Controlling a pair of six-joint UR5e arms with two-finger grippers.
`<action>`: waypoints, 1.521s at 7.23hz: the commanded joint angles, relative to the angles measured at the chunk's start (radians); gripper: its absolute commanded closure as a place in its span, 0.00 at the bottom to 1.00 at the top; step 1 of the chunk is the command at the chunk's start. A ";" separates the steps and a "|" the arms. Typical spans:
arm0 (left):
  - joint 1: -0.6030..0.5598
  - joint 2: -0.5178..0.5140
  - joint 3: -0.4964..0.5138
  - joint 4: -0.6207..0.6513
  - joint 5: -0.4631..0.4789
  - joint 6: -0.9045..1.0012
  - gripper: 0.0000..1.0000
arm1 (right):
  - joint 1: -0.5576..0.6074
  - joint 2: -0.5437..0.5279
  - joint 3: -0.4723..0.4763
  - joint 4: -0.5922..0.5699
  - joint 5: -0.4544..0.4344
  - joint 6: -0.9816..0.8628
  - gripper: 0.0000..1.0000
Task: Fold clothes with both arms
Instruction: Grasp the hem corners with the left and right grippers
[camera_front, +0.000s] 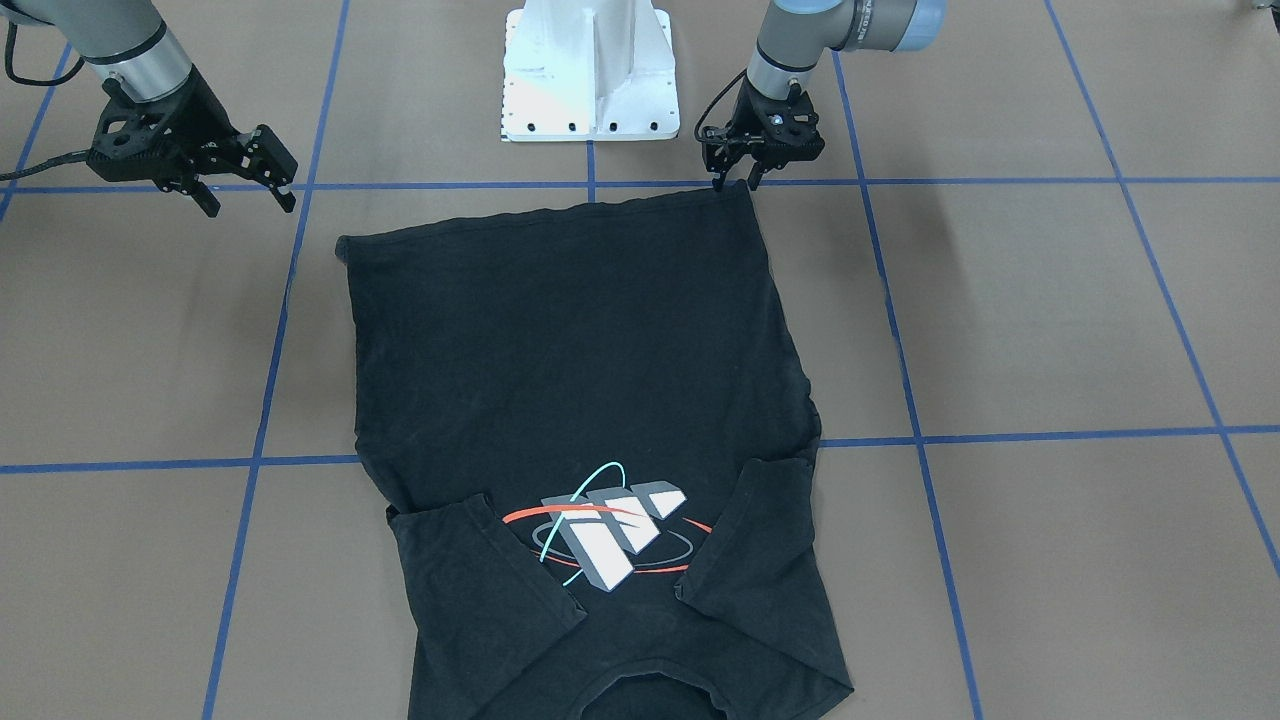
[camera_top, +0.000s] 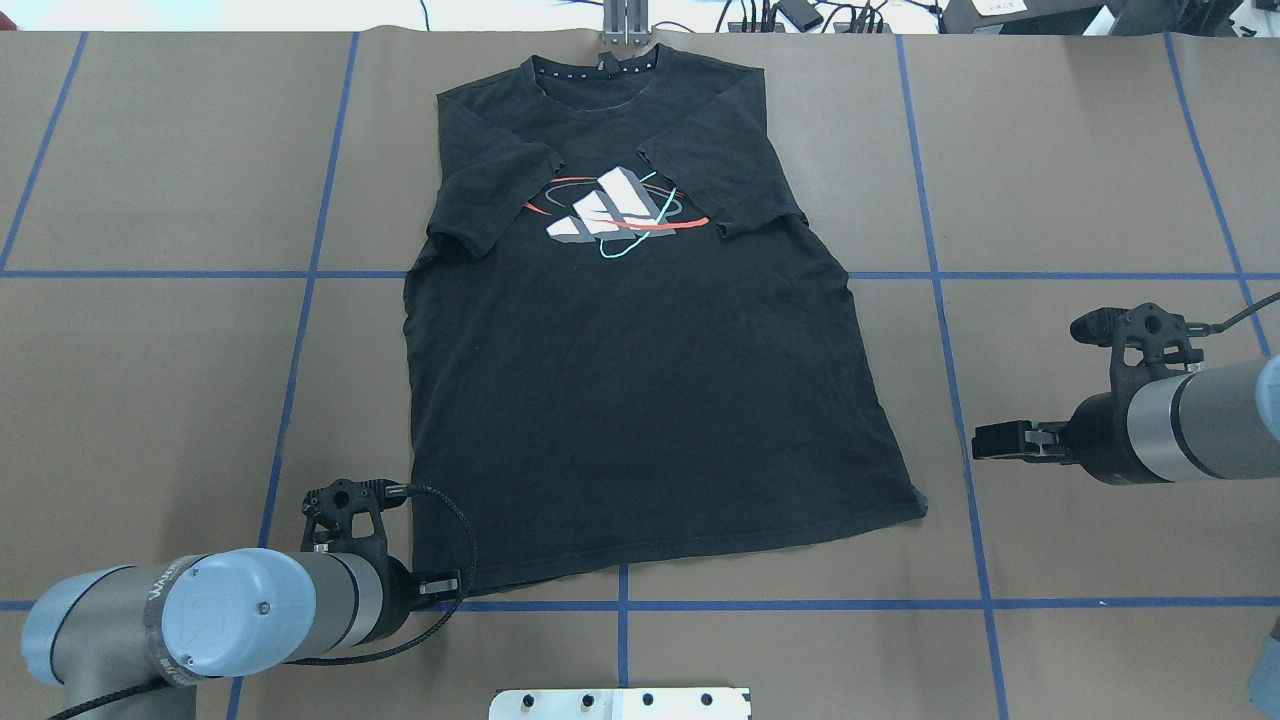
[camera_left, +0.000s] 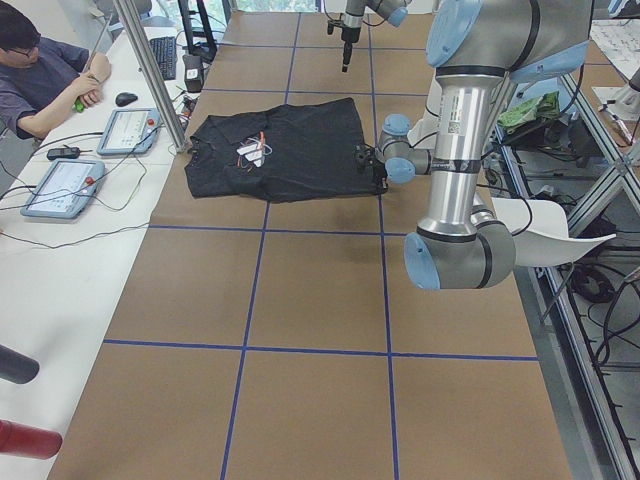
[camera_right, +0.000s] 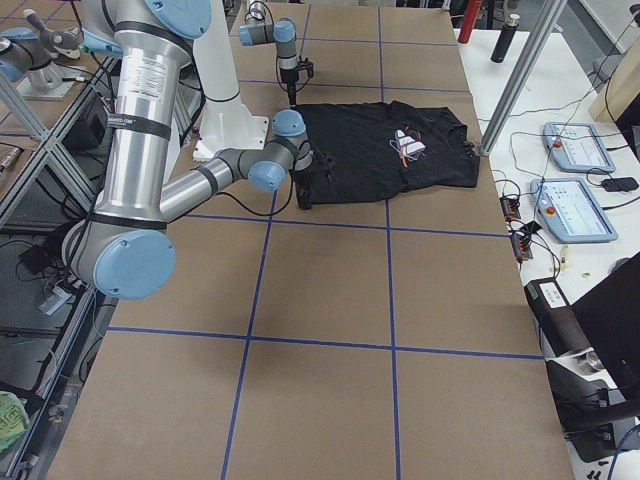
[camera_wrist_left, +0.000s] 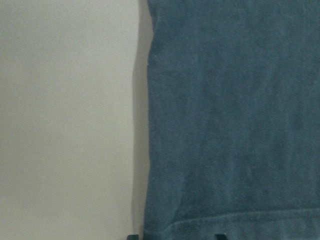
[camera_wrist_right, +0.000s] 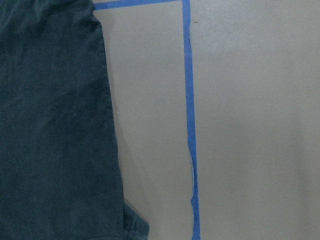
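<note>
Black short-sleeved T-shirt (camera_front: 580, 350) lies flat, print side up, on the brown paper-covered table (camera_front: 1050, 320). It lies straight out from the white bolted base pedestal (camera_front: 590, 70), with its hem nearest the pedestal and its collar (camera_top: 590, 70) farthest.

My left gripper (camera_front: 735, 183), a black two-finger claw, points down at the hem corner on the robot-left side of the pedestal. Its jaws stand a modest way apart and straddle that corner. In the left wrist view the fabric edge runs between the two fingertips, but I cannot tell whether they touch the cloth.

My right gripper (camera_front: 250, 200) hangs tilted on the pedestal's other side, jaws wide and holding nothing. It is clear of the fabric, beyond a blue tape line (camera_front: 290, 290) that runs beside the other hem corner.

Farther from the pedestal, both sleeves are folded inward over the chest. They flank the white-grey block graphic (camera_front: 610, 530) with its orange-red and cyan rings.
</note>
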 joint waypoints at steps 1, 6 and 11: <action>-0.003 0.000 0.000 0.001 0.000 0.001 0.82 | 0.001 0.001 0.000 0.000 0.000 0.000 0.01; -0.017 0.013 -0.020 0.007 -0.002 0.001 1.00 | -0.057 0.008 -0.038 0.021 -0.064 0.003 0.01; -0.017 0.014 -0.045 0.007 -0.002 0.001 1.00 | -0.135 0.135 -0.168 0.080 -0.152 0.005 0.07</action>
